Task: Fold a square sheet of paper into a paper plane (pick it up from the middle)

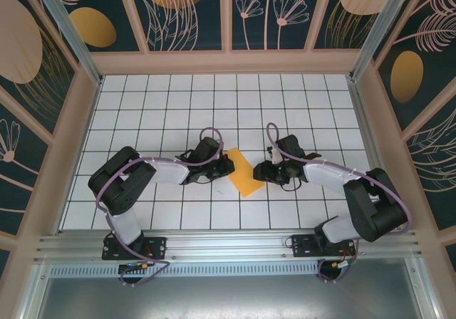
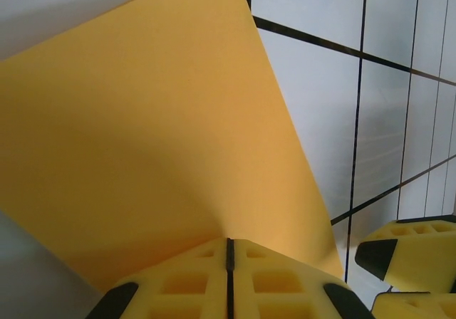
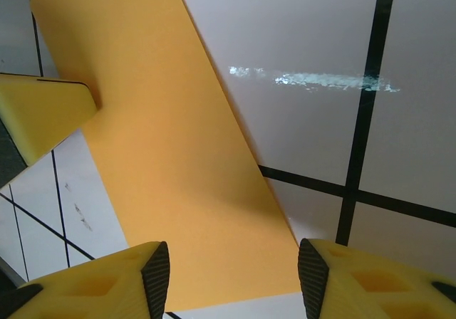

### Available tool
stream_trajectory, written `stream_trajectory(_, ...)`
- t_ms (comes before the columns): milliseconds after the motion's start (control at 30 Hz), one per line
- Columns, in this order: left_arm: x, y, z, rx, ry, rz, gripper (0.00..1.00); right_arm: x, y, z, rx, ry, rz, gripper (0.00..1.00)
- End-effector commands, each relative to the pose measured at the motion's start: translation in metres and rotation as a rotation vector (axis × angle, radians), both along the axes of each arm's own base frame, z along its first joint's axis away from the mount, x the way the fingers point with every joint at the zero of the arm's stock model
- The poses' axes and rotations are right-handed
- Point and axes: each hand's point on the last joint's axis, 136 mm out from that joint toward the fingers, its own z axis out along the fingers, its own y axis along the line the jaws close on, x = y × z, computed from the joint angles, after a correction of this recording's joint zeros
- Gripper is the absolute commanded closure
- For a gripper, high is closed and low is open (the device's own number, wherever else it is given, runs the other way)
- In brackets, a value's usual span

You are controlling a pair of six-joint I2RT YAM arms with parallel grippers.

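White grid tiles cover the table (image 1: 142, 105) I am working over, viewed from behind the two arm bases bolted to the metal rail (image 1: 228, 244) at its near edge. Both arms reach in toward the middle, where the orange-yellow sheet of paper (image 1: 246, 173) lies slantwise across the tiles, one corner pointing away from me. My left gripper (image 1: 228, 165) meets the sheet's left edge. Its wrist camera shows the two yellow pads (image 2: 199, 258) pressed flat together, the paper's edge caught at their seam and the sheet spreading away from them. My right gripper (image 1: 259, 171) sits at the sheet's right side, fingers spread wide. On its wrist camera the near end of the paper lies across the gap between them, and I cannot tell whether either finger touches it. Beyond the grippers, bare tiles run to the far wall (image 1: 185, 20) of dark panels printed with pale flowers and orange ovals.
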Motion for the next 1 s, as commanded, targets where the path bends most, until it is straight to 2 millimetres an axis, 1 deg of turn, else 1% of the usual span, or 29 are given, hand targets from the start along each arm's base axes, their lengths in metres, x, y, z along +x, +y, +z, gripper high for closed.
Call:
stream_trajectory(0,-0.006,0.000,-0.004,-0.011,0.005,-0.010,0.89,-0.001,0.000,-0.006,0.001,-0.008,0.023,0.45)
stream_trajectory(200,-0.011,0.001,-0.011,-0.002,0.022,-0.026,0.89,-0.006,0.005,-0.006,0.040,0.006,0.050,0.45)
stream_trajectory(333,-0.011,0.001,-0.010,-0.004,0.013,-0.031,0.89,-0.010,0.008,-0.007,0.054,0.018,0.073,0.45)
stream_trajectory(433,-0.010,-0.002,-0.003,-0.021,0.000,-0.036,0.85,-0.010,0.005,-0.010,0.034,0.014,0.066,0.45)
stream_trajectory(567,-0.007,-0.005,0.012,-0.052,-0.034,-0.043,0.83,-0.013,0.011,-0.007,0.079,0.023,0.093,0.45)
stream_trajectory(633,-0.006,-0.004,0.014,-0.043,-0.040,-0.042,0.83,-0.015,0.012,-0.008,0.083,0.034,0.099,0.46)
stream_trajectory(800,-0.008,-0.001,0.012,-0.031,-0.035,-0.035,0.82,-0.018,0.015,-0.006,0.106,0.034,0.114,0.47)
stream_trajectory(967,-0.010,0.005,0.001,0.008,-0.015,-0.026,0.83,-0.016,0.018,-0.002,0.118,0.022,0.124,0.47)
